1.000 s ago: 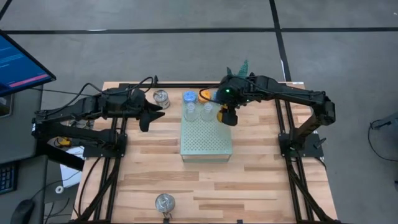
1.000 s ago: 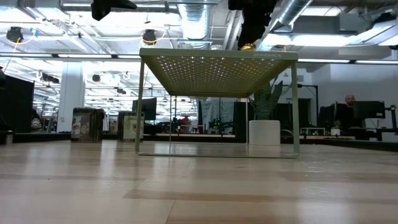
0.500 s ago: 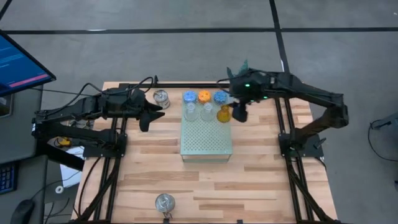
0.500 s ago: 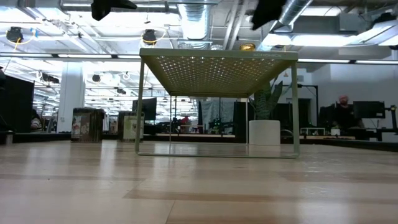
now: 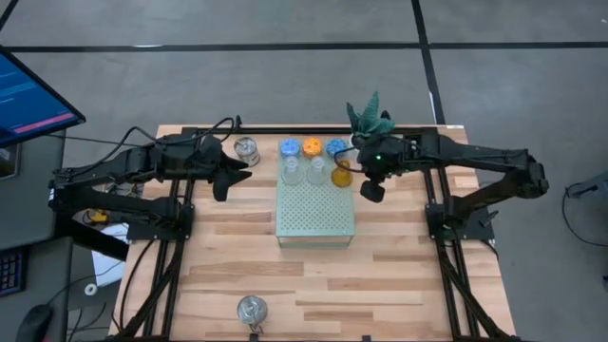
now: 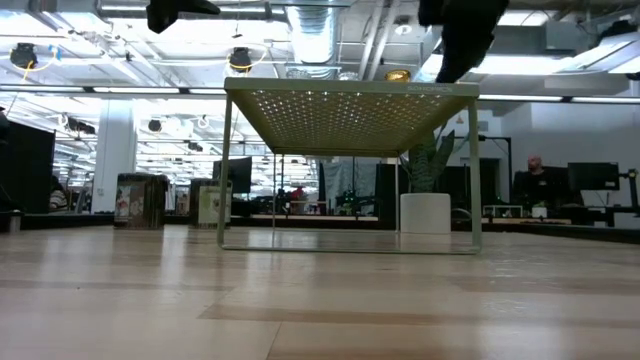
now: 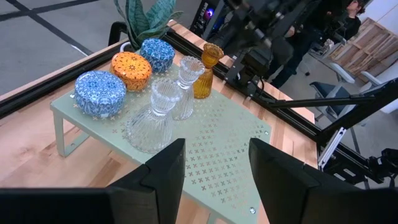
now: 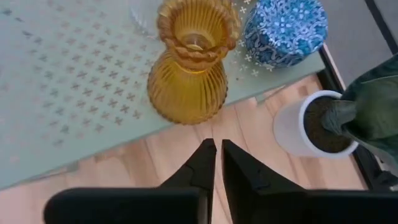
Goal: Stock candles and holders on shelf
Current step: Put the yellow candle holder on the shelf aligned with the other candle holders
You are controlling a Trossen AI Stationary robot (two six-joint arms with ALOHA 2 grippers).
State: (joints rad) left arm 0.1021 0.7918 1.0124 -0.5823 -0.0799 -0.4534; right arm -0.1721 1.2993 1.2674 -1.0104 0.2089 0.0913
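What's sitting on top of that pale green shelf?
On the shelf: two blue candles, an orange candle, two clear glass holders, and an amber holder. Nothing on it is hidden.

You see a potted plant (image 5: 369, 117) at the table's (image 5: 399, 275) far edge; its white pot (image 8: 311, 127) holds dark soil. A tilted monitor (image 5: 33, 100) stands off the table's left side, above a keyboard (image 5: 9, 271). In the room behind, a person (image 6: 533, 172) sits among dark screens (image 6: 595, 178).
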